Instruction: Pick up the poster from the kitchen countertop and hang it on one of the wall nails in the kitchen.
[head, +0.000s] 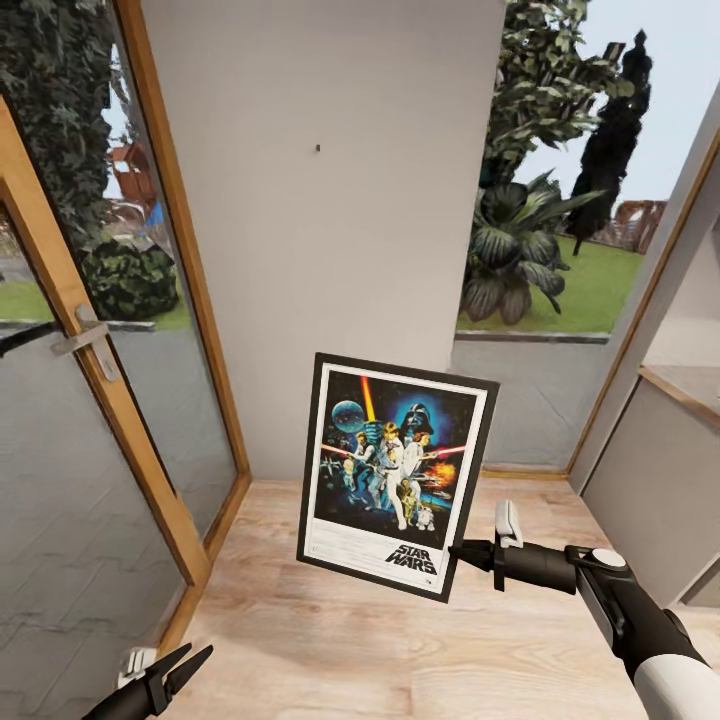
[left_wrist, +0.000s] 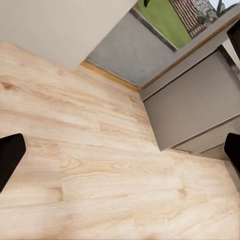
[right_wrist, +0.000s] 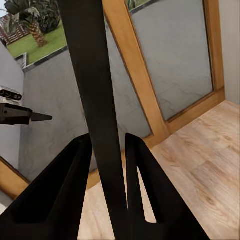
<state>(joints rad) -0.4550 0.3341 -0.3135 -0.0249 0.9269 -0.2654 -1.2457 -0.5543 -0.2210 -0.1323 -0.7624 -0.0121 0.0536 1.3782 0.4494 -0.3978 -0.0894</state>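
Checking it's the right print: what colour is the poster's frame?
Black, thin, around a white border on the poster; clearest in the head view.

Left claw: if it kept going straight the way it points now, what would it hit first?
Most likely the wooden floor: the left wrist view looks along the open left claw onto bare planks, with a grey cabinet off to one side.
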